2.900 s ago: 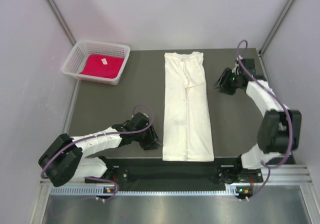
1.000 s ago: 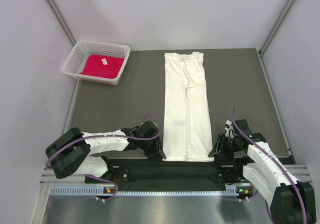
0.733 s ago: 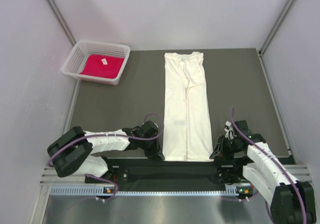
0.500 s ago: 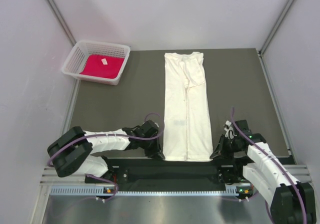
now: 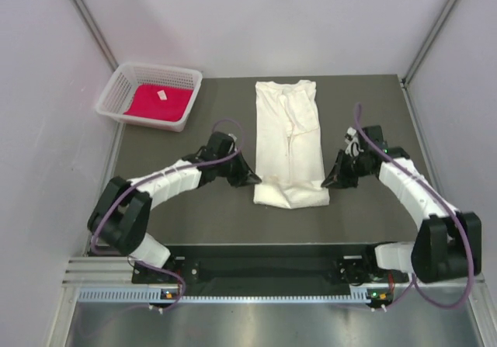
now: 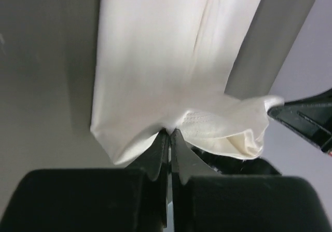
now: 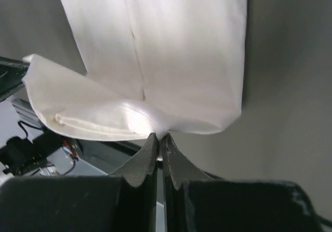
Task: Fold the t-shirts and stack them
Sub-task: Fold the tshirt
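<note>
The cream-white t-shirt (image 5: 289, 133) lies as a long narrow strip down the middle of the dark table, its near end lifted and curled back over itself. My left gripper (image 5: 252, 181) is shut on the left corner of that lifted hem (image 6: 212, 125). My right gripper (image 5: 329, 182) is shut on the right corner (image 7: 155, 119). Both hold the hem a little above the cloth below. The red-magenta t-shirt (image 5: 159, 101), with a small white tag, lies in the white mesh basket (image 5: 123, 75) at the back left.
Grey walls close in the table (image 5: 186, 207) on the left, back and right. The basket stands at the back left corner. The black rail with the arm bases (image 5: 264, 269) runs along the near edge.
Both grippers closed on the near hem corners at the table's front edge, then lifted and carried the hem towards the back. The strip now reaches only about three quarters as far forward.
</note>
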### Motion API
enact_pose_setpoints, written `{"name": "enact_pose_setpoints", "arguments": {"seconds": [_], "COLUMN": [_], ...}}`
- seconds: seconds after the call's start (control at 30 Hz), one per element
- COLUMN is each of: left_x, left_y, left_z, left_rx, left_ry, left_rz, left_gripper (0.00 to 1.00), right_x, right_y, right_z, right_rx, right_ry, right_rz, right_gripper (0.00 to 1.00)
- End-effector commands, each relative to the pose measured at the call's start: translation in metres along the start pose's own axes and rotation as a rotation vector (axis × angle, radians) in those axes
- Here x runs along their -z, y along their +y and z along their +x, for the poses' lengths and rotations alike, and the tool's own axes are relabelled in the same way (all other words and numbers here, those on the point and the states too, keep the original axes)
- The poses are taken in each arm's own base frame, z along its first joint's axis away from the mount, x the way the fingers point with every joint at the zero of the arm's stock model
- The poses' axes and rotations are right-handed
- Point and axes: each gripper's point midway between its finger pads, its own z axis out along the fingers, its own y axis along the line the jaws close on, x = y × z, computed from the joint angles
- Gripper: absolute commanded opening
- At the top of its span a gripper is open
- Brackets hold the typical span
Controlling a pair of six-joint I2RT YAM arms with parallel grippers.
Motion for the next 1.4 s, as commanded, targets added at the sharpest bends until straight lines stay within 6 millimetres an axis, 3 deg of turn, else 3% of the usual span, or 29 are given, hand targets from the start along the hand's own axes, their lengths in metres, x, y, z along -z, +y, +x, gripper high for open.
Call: {"name": "enact_pose_setpoints", "arguments": {"seconds": [0.0, 0.2, 0.23, 0.3, 0.5, 0.9, 1.27, 1.37], "left_x": [-0.008, -0.037, -0.037, -0.044, -0.050, -0.063, -0.078, -0.081], "left_y": [-0.013, -0.028, -0.037, -0.030, -0.038, -0.030, -0.020, -0.013], "left_z": [-0.041, -0.089, -0.099, -0.112, -0.152, -0.187, -0.191, -0.194], "left_rx": [-0.004, 0.008, -0.008, 0.019, 0.033, 0.075, 0.081, 0.077], "left_ry": [0.010, 0.066, 0.058, 0.055, 0.025, 0.004, 0.028, 0.024], "left_rz": [0.048, 0.092, 0.104, 0.089, 0.125, 0.146, 0.133, 0.092], "left_gripper": [0.00, 0.00, 0.00, 0.00, 0.00, 0.00, 0.00, 0.03], "right_x": [-0.002, -0.020, -0.023, -0.031, -0.045, -0.062, -0.076, -0.083], "right_y": [0.023, 0.037, 0.037, 0.039, 0.036, 0.022, 0.008, 0.006], "right_z": [-0.063, -0.121, -0.127, -0.143, -0.176, -0.200, -0.206, -0.211], "right_rx": [0.084, 0.082, 0.082, 0.086, 0.072, 0.045, 0.015, 0.012], "right_ry": [-0.082, -0.059, -0.055, -0.045, -0.038, -0.004, 0.032, 0.037], "right_rz": [-0.028, -0.057, -0.060, -0.064, -0.068, -0.086, -0.083, -0.084], "right_gripper": [0.00, 0.00, 0.00, 0.00, 0.00, 0.01, 0.06, 0.14]}}
